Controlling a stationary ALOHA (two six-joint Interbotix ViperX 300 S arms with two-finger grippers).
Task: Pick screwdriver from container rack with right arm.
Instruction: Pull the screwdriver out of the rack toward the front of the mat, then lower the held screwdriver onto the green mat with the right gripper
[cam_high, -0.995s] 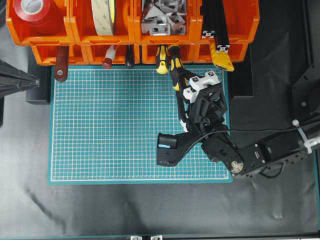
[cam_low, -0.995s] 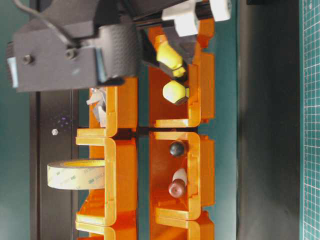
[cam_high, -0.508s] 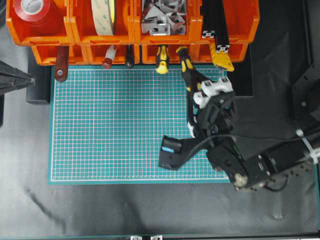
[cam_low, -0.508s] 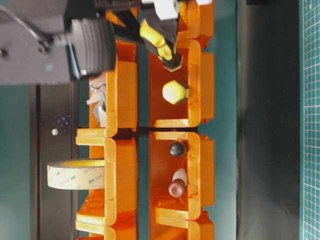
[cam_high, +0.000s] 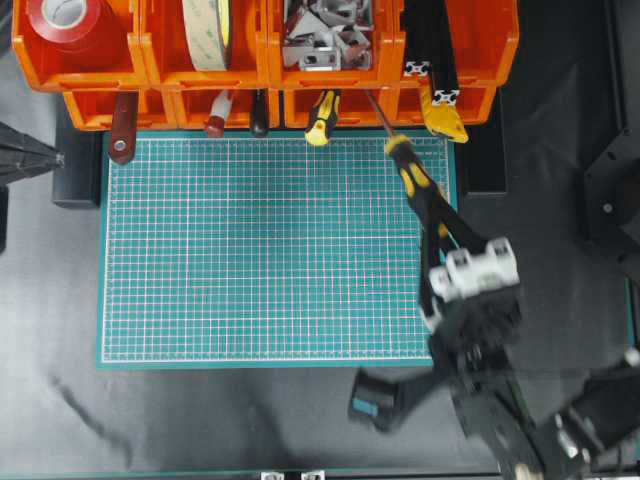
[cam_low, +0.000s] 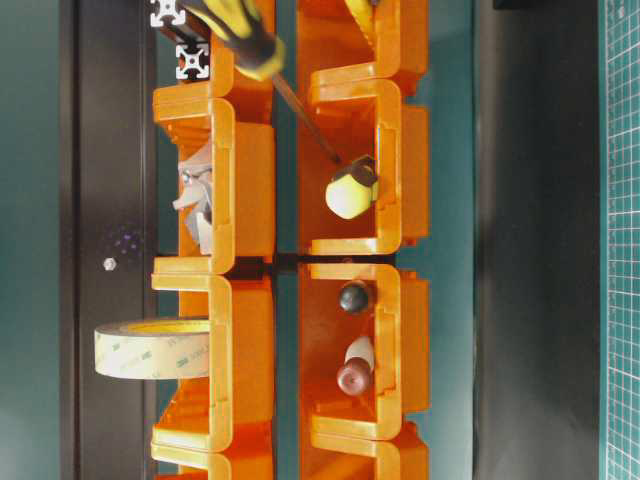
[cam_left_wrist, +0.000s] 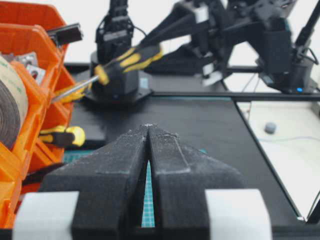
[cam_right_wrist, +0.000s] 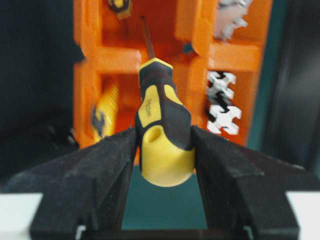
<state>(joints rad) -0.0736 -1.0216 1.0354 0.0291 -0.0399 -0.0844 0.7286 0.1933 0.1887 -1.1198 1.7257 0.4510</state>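
Note:
The screwdriver has a thick yellow-and-black handle, and its thin shaft slants up to the mouth of a lower bin of the orange container rack. My right gripper is shut on the handle's butt over the mat's right edge. In the right wrist view the handle sits pinched between both fingers, its shaft pointing at the rack. The table-level view shows the handle high, with the shaft tip beside the smaller tool. My left gripper is shut on nothing.
A smaller yellow-and-black tool, a dark-red handled tool and other handles hang from the lower bins. The upper bins hold red tape, a tape roll, metal brackets and extrusions. A green cutting mat lies below.
My right arm has pulled back towards the near right, drawing the screwdriver's handle and most of its shaft out of the bin. The smaller tool has tilted slightly.

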